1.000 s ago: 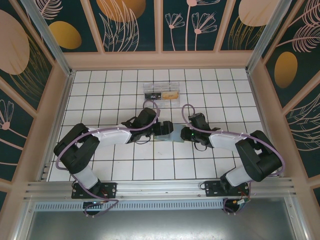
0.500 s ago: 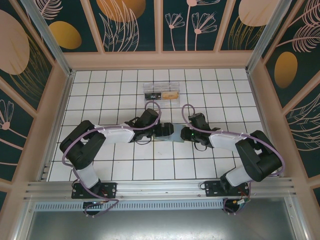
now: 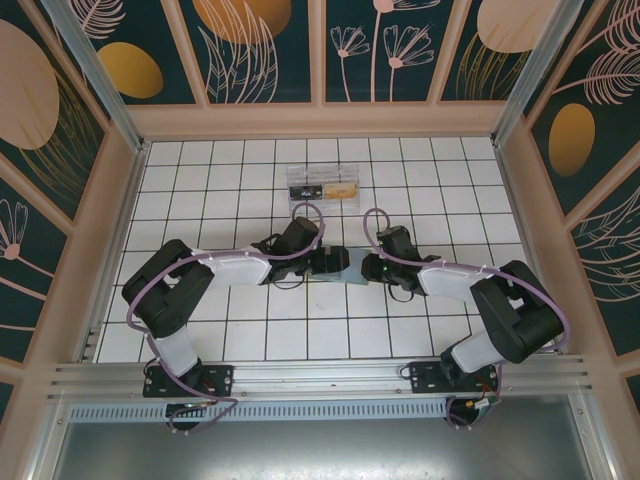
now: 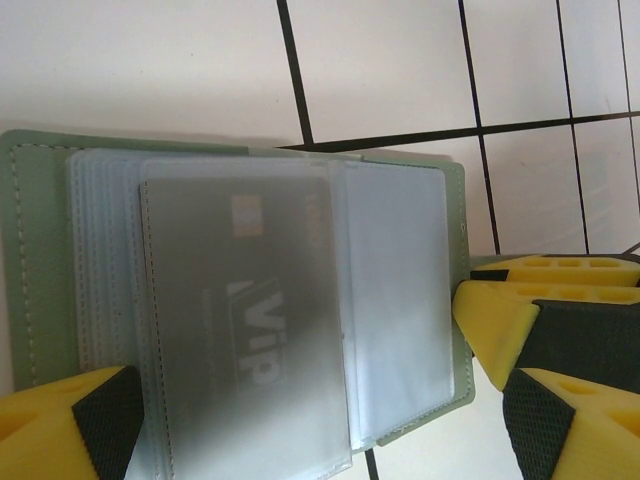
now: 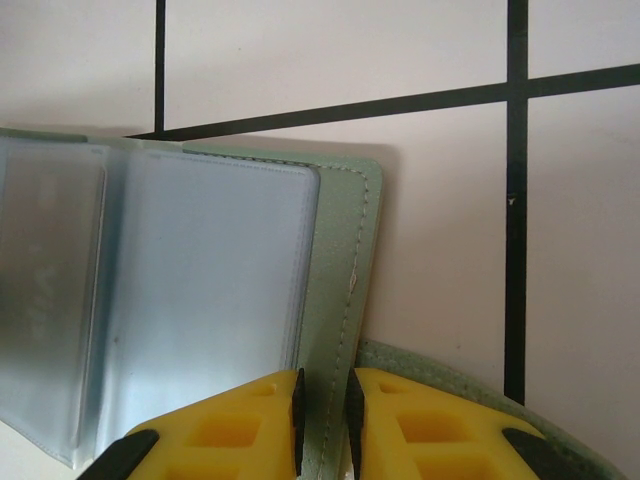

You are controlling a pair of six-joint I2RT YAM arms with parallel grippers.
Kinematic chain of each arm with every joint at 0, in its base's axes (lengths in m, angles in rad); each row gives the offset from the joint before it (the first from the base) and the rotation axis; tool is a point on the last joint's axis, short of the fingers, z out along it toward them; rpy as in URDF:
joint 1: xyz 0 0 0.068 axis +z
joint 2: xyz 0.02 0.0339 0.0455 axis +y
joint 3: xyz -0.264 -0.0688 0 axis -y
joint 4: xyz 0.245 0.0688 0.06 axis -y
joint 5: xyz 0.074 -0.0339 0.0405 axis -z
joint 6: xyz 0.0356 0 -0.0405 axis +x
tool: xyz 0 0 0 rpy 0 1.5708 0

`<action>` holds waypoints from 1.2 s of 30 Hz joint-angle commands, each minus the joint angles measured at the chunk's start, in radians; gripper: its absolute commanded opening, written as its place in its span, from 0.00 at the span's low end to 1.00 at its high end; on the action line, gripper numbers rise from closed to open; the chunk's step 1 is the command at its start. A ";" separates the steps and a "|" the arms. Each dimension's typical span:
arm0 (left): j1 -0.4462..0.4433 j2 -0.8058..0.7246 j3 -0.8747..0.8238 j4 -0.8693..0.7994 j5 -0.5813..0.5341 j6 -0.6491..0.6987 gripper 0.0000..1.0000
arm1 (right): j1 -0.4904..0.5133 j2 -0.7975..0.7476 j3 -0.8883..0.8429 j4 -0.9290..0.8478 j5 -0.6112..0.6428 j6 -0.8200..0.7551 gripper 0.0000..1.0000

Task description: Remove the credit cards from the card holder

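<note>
Card holder [image 5: 338, 240] in R end effector [image 5: 322, 398]

Table [image 3: 300, 340]: white tiles, black grout. Walls [image 3: 260, 60] left, right, far: dark teal panels, gold ovals, pink leaf prints. Aluminium rail [image 3: 320, 375] near.

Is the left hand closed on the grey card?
No, the left hand is open, its fingers wide apart on either side of the grey card.

Left wrist view: card holder [image 4: 30, 260] lower edge cut off at picture bottom. Print on card [image 4: 240, 300] blurred behind frosted sleeve [image 4: 400, 300]; only "VIP" readable. Overhead: clear case [image 3: 322, 186] contents too small to identify.
</note>
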 commanded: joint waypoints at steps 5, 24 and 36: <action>-0.007 -0.048 0.016 -0.008 -0.017 0.014 0.94 | 0.001 0.031 -0.005 0.004 -0.011 0.019 0.22; -0.015 -0.020 0.011 0.067 0.068 -0.001 0.93 | 0.002 0.032 -0.006 0.006 -0.012 0.023 0.22; -0.016 -0.049 0.031 -0.074 -0.111 0.030 0.93 | 0.002 0.028 -0.007 0.004 -0.012 0.023 0.22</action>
